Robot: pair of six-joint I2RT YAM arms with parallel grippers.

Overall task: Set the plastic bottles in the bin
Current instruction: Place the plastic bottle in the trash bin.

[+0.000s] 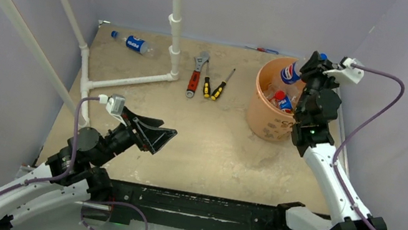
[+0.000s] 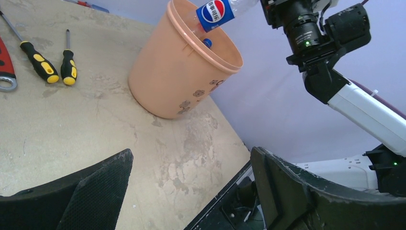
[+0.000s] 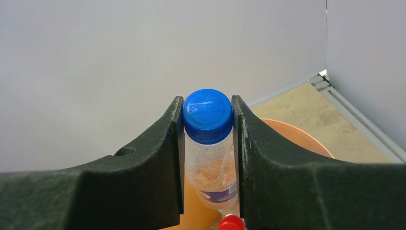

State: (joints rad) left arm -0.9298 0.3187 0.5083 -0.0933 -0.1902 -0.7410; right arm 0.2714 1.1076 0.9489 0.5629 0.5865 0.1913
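— What are the right jaws doing?
— I see them clenched on a blue-capped Pepsi bottle (image 3: 209, 158), pinching it at the cap. Its body slants down from the jaws into the mouth of the orange bin (image 1: 264, 116) directly below them, where a red-capped bottle (image 1: 281, 99) lies.
— And the left jaws?
— Spread wide, holding nothing, above the desk (image 1: 214, 148). A second Pepsi bottle (image 1: 133, 44) lies on the desk well beyond them, past the white pipe frame (image 1: 174, 21).

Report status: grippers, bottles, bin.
Right gripper shut on Pepsi bottle, tilted over the bin. Left gripper open, empty. Second Pepsi bottle lies far left, outside. Nothing in the way.
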